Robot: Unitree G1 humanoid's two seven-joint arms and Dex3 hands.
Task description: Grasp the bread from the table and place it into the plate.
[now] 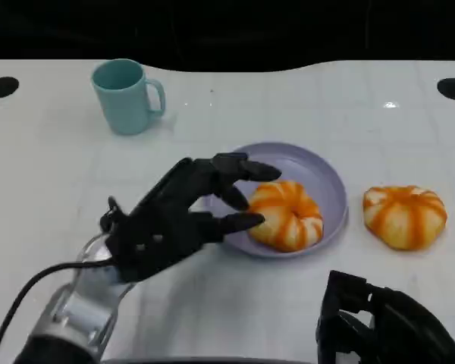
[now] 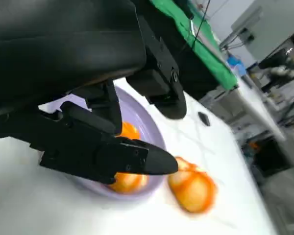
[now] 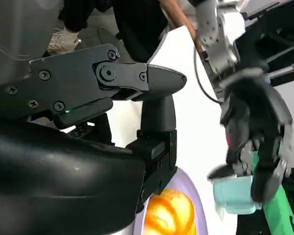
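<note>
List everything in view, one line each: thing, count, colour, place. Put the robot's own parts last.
Round striped bread roll in the plate: 1, orange and white, on the plate's near right part.
Round striped bread roll on the table: 1, orange and white, right of the plate.
Shallow round plate: 1, lilac, mid-table.
Handled mug: 1, light teal, far left.
Table: 1, white.
Left hand: 1, black, fingers spread at the plate's left rim, beside the roll.
Right hand: 1, black, lower right corner.

Left hand [image 1: 183, 214] open, fingers [image 1: 243, 221] apart
</note>
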